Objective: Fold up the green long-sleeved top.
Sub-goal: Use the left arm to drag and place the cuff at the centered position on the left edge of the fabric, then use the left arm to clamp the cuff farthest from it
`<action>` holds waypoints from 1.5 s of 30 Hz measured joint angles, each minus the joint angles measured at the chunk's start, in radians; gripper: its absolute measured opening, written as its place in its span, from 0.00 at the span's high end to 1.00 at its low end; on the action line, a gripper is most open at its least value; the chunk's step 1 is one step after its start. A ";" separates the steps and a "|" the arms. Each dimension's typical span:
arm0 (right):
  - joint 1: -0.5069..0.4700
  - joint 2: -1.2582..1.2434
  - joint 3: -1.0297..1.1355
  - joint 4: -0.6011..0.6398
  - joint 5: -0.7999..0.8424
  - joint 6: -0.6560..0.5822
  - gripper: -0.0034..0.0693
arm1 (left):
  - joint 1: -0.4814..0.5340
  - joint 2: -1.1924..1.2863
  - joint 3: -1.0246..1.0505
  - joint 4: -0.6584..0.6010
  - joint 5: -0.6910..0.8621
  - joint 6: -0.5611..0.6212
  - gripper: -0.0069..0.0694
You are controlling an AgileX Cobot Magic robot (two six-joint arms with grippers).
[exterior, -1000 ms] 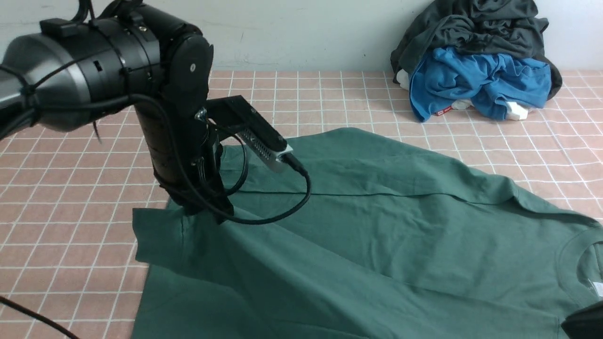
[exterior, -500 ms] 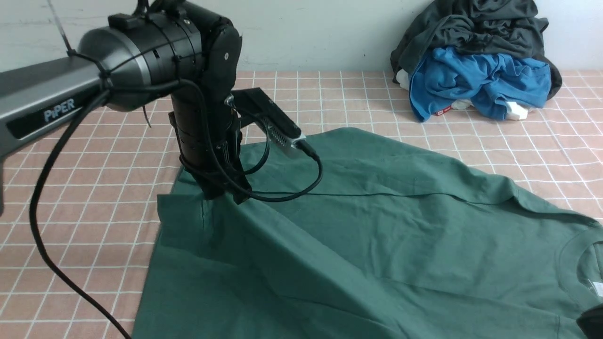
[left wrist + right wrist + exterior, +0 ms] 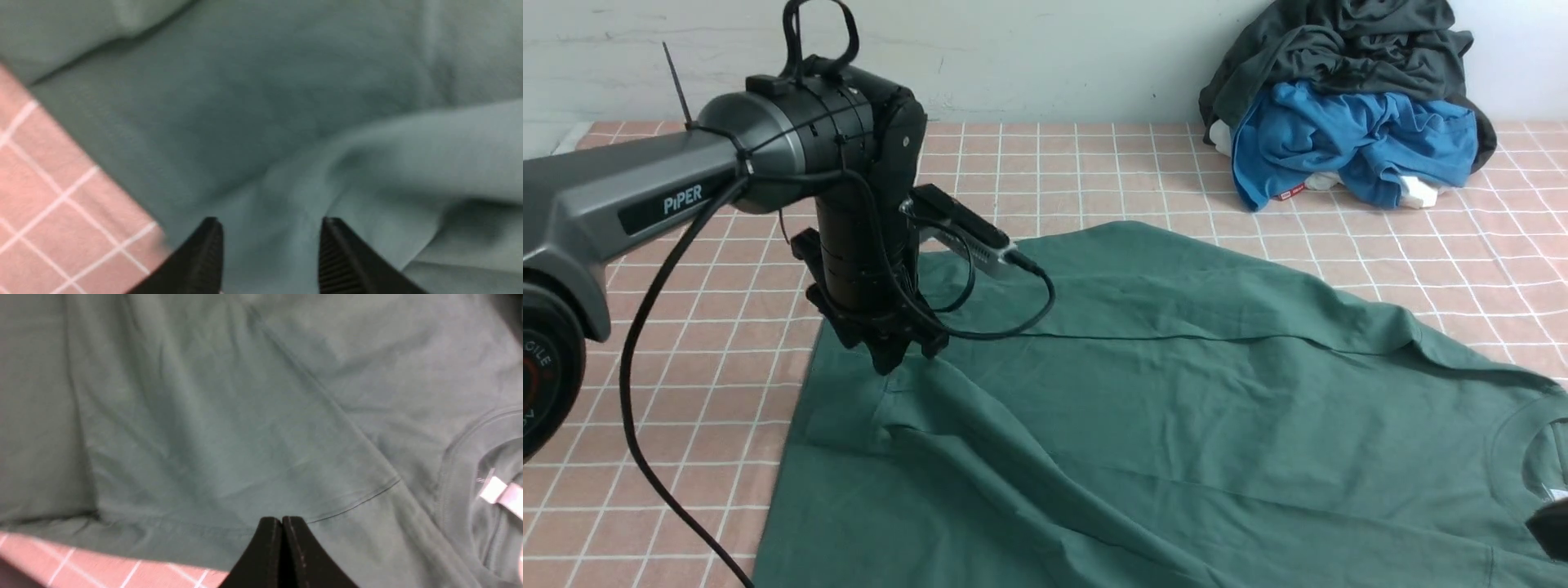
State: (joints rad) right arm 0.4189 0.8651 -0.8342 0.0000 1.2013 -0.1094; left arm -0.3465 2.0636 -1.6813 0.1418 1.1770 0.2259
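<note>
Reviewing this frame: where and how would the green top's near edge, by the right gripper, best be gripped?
I'd pinch the border of the green long-sleeved top just beside the closed right gripper, coming from the bare tiled surface side, jaws opened across the edge. The cloth lies flat and thin there, with its border exposed, so an edge pinch should catch better than one mid-panel.
</note>
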 joint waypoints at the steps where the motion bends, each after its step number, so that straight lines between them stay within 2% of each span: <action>1: 0.000 0.022 -0.011 -0.022 -0.008 0.020 0.97 | 0.017 0.002 -0.027 -0.011 0.001 -0.020 0.42; 5: 0.000 0.120 -0.067 -0.081 -0.044 0.052 0.97 | 0.091 0.014 -0.117 -0.080 -0.004 -0.045 0.35; 13: 0.000 0.296 -0.174 -0.087 -0.094 0.059 0.97 | 0.215 0.105 -0.173 -0.227 -0.140 -0.054 0.34; 30: 0.000 0.410 -0.184 -0.087 -0.097 0.058 0.97 | 0.222 0.221 -0.174 -0.266 -0.270 -0.054 0.34; 38: 0.000 0.410 -0.188 -0.088 -0.098 0.054 0.97 | 0.222 0.221 -0.174 -0.256 -0.275 -0.061 0.43; 45: 0.000 0.410 -0.188 -0.088 -0.098 0.054 0.97 | 0.222 0.221 -0.174 -0.232 -0.281 -0.062 0.43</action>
State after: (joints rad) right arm 0.4189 1.2753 -1.0217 -0.0877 1.1033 -0.0551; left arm -0.1243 2.2843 -1.8553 -0.0905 0.8960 0.1636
